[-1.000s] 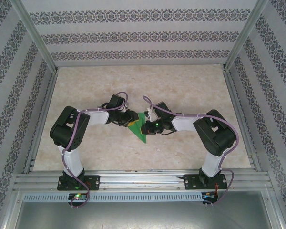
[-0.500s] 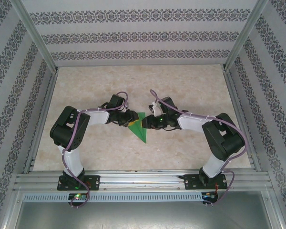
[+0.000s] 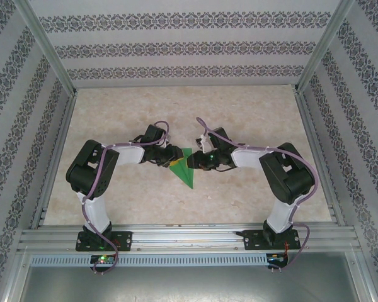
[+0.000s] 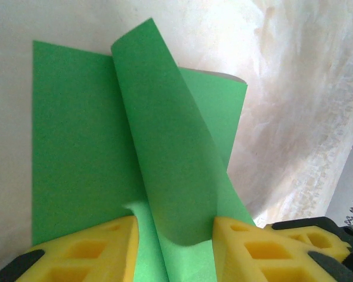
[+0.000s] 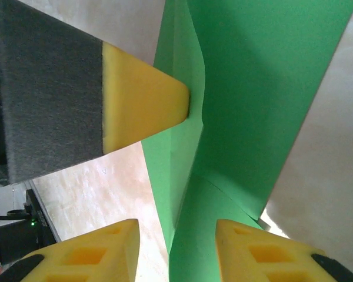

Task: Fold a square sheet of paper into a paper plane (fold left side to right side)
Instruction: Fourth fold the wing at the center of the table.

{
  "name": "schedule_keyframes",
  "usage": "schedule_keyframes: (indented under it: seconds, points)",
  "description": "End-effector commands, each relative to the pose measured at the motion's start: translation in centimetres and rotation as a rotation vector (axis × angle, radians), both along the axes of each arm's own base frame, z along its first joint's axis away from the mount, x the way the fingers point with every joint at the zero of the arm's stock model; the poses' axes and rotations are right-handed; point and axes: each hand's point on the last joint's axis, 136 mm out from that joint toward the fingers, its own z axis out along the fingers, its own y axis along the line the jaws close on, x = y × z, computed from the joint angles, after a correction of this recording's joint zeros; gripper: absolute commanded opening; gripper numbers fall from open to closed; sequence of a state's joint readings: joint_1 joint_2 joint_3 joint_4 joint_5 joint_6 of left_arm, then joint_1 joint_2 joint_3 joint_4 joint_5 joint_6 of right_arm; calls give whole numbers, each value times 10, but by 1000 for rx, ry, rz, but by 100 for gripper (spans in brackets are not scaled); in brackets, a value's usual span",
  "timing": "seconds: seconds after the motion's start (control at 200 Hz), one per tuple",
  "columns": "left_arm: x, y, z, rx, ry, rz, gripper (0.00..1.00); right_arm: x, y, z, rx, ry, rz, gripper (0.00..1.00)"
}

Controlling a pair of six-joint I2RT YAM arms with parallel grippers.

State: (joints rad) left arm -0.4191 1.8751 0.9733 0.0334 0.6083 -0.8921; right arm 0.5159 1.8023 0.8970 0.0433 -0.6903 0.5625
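Left wrist: upcurled green paper flap (image 4: 165, 147)

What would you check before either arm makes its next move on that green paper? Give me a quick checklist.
1. Green paper lying on the table: ok.
2. Left gripper open, astride the raised flap: ok.
3. Right gripper open, astride the paper: ok.
4. Flap pressed flat: not ok, it stands curled.
5. Edges aligned for the fold: cannot tell.
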Motion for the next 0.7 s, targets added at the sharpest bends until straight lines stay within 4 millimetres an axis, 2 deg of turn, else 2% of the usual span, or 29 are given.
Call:
schedule_keyframes:
  seconds: [0.0,0.285,0.525,0.695]
  points:
    - [-8,4,-19,58,56,8,38,3,13,6,34,-7,23,36]
    - [-9,4,-19,57,57,9,38,3,16,2,29,1,27,24]
    - [-9,4,-19,60,56,8,38,1,8,-6,-21,6,16,0]
    - [-9,4,-19,61,56,9,38,3,1,-11,-66,3,1,0]
